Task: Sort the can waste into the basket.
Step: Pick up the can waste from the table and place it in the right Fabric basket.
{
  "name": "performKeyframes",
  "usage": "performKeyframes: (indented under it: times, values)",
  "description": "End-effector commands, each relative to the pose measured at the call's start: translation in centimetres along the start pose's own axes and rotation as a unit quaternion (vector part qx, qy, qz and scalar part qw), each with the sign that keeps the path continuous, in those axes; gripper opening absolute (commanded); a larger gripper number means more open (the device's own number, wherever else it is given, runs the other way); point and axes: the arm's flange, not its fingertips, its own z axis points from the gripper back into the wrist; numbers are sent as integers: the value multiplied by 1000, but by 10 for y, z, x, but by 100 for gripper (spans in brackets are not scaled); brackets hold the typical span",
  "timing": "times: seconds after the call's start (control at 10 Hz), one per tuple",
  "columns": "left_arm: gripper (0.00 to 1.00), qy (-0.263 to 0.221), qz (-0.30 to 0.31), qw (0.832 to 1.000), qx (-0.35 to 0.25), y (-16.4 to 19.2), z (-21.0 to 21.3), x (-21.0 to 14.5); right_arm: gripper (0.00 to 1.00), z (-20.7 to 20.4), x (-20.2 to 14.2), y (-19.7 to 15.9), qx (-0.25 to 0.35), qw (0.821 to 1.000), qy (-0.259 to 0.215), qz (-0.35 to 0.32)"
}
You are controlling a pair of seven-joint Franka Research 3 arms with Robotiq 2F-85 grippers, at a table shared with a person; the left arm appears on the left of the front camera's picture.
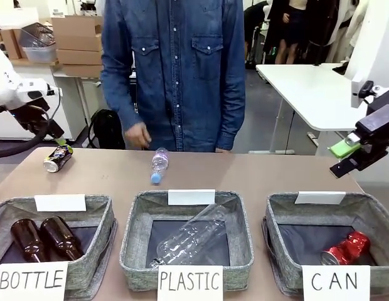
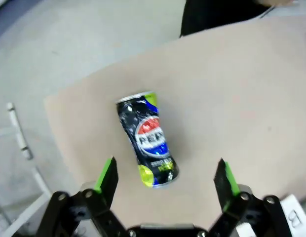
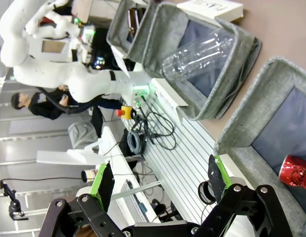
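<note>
Abt halfway, by my read. Red can (image 1: 345, 248) lies on the dark bottom of CAN basket (image 1: 364, 210), near right, so that one's done. Dark can (image 1: 58, 158) not yet sorted: on its side on table (image 1: 276, 175), far left corner, well apart from that basket. L gripper (image 2: 167, 165) hovers over it, jaws spread wide, can lined up between them but untouched, nothing held. R gripper (image 1: 342, 158) up in the air far right, jaws spread, empty. Left to do: grab dark can, carry it right past BOTTLE basket (image 1: 6, 207) & PLASTIC basket (image 1: 135, 238), drop in CAN basket.
</note>
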Motion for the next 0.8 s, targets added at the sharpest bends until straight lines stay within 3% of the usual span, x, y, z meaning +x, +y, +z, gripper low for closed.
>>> performKeyframes:
  times: [0.0, 0.7]
  values:
    - [100, 50, 13, 999, -6, 19, -15, 15, 100, 4, 0, 0, -2, 1000, 3, 10]
    - [100, 89, 41, 995, -26, 43, -80, 10, 100, 4, 0, 0, -2, 1000, 3, 10]
